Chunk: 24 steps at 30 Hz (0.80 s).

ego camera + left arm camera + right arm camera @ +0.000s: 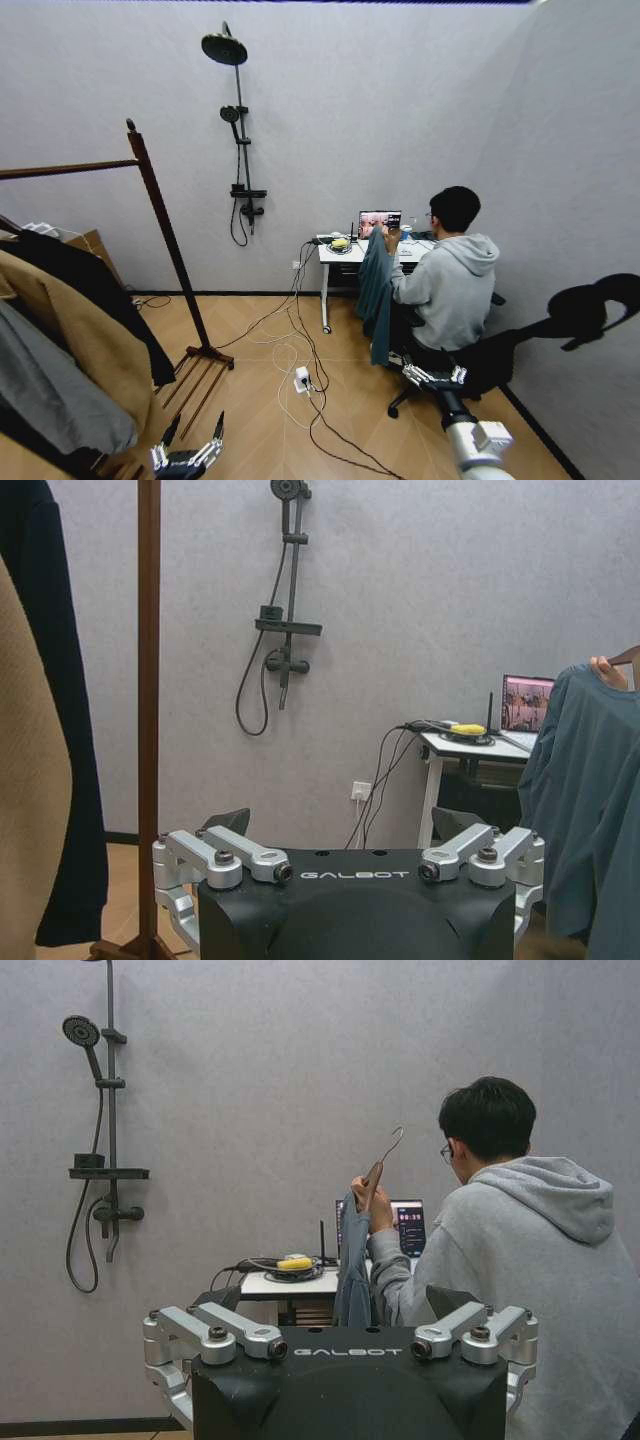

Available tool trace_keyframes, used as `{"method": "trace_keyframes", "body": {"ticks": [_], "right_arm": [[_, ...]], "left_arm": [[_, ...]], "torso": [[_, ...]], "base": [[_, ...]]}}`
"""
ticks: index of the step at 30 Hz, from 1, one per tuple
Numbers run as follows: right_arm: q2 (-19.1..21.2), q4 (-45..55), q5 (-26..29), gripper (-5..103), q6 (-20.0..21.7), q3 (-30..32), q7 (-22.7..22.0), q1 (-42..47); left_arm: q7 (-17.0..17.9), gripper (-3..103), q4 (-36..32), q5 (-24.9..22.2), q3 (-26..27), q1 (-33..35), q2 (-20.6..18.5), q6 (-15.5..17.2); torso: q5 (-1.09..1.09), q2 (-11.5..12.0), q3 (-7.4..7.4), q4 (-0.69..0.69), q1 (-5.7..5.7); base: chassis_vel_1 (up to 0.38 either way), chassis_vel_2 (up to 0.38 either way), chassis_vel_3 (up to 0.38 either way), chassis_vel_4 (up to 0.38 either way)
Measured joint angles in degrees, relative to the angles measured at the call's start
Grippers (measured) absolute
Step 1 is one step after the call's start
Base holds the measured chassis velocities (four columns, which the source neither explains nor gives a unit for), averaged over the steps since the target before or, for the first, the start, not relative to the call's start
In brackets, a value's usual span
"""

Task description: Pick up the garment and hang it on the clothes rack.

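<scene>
Black garment [95, 285] hangs on the clothes rack [165, 235] above our left end effector [188, 452], spread wide; our right end effector [432, 375] likewise.

clothes rack [165, 240] at left, garment [95, 285] hanging on it, desk [345, 255] farther right by wall

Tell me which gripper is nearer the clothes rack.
Left. The left gripper hangs low beside the clothes rack, near its slatted base. The right gripper is farther off, across the floor toward the seated person.
</scene>
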State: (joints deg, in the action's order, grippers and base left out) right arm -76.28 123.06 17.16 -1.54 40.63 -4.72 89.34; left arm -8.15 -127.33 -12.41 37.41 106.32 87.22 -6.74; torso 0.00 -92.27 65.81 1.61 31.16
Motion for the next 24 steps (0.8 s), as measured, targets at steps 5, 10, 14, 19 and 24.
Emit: {"method": "trace_keyframes", "body": {"ticks": [5, 10, 14, 19, 24], "right_arm": [[-0.3, -0.2, -0.4, 100, -0.2, -0.5, 0.0, 0.0], [-0.5, -0.5, -0.6, 100, -0.5, -0.8, 0.0, 0.1], [-0.7, -0.5, -0.8, 100, -0.6, -1.0, 0.0, 0.1], [-0.8, -0.6, -1.1, 100, -0.6, -1.3, 0.0, -0.1], [-0.8, -0.6, -1.1, 100, -0.6, -1.4, 0.0, -0.2]], "left_arm": [[0.0, 100, 0.0, 0.0, 0.0, 0.0, 0.0, 0.0], [0.0, 100, 0.0, 0.0, 0.0, 0.0, 0.0, 0.0], [0.0, 100, 0.0, 0.0, 0.0, 0.0, 0.0, 0.0], [0.0, 100, 0.0, 0.0, 0.0, 0.0, 0.0, 0.0], [0.0, 100, 0.0, 0.0, 0.0, 0.0, 0.0, 0.0]], "torso": [[0.0, 0.0, 0.0, -0.01, 0.0], [0.01, 0.0, 0.01, 0.01, 0.01], [-0.01, 0.0, 0.0, 0.02, -0.01], [0.0, 0.0, -0.01, 0.01, -0.02], [0.0, 0.0, -0.01, 0.01, -0.01]], "base": [[0.112, -0.09, -0.103, 0.109], [0.126, -0.131, -0.134, 0.118], [0.143, -0.143, -0.151, 0.148], [0.169, -0.157, -0.162, 0.161], [0.155, -0.153, -0.161, 0.146]]}}
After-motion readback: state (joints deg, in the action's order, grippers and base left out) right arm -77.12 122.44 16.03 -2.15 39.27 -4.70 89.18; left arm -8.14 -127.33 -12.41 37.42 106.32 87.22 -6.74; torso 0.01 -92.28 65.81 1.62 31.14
